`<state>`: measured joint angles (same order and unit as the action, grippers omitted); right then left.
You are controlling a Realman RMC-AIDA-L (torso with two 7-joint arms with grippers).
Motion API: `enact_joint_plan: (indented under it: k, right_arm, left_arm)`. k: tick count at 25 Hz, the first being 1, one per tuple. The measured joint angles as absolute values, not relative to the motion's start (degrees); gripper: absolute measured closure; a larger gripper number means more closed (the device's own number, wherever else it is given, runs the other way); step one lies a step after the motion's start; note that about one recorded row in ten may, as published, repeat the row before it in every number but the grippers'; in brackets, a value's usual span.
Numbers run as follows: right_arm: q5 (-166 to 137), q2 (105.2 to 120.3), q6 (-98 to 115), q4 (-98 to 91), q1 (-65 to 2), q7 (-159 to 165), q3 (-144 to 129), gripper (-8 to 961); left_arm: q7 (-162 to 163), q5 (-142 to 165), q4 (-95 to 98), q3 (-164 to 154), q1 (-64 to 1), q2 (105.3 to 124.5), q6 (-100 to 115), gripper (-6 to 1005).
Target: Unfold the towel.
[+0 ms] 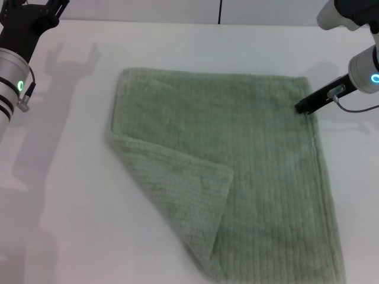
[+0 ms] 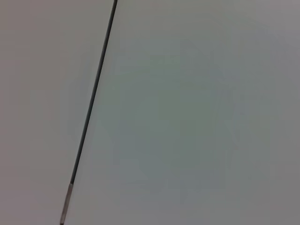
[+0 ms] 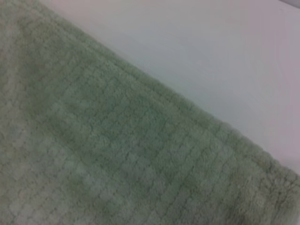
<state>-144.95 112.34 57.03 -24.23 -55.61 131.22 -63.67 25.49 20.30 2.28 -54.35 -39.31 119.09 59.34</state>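
The towel is a pale sage-green ribbed cloth lying flat on the white table. Its near left corner is folded over onto the cloth, making a diagonal flap. My right gripper is low at the towel's right edge near the far right corner, its tip touching the hem. The right wrist view shows the towel close up, with its hemmed edge against the table. My left gripper is raised at the far left, away from the towel, with its fingers spread and empty.
The white table has bare surface to the left of the towel and behind it. A dark seam crosses the left wrist view. The towel's near edge runs out of the head view.
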Motion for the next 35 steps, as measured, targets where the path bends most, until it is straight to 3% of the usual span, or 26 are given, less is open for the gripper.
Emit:
enact_joint_plan:
  k: [27, 31, 32, 35]
  right_arm:
    - [-146.3, 111.64, 55.9, -21.1, -57.9, 131.3, -63.6, 918]
    - [-146.3, 111.65, 55.9, -20.9, -57.9, 131.3, -63.6, 917]
    - [-146.4, 111.66, 55.9, -20.9, -57.9, 131.3, -63.7, 916]
    - [-146.5, 111.63, 55.9, -20.9, -57.9, 131.3, -63.7, 915]
  left_arm:
    - [42.5, 20.5, 13.2, -73.3, -37.9, 118.18, 43.7, 139]
    - [61.3, 27.2, 23.1, -84.2, -35.6, 116.09, 36.5, 139]
    - [76.2, 43.3, 29.2, -85.0, -34.8, 114.54, 36.0, 139]
    - [84.5, 51.9, 32.1, -84.8, -34.6, 113.82, 36.8, 139]
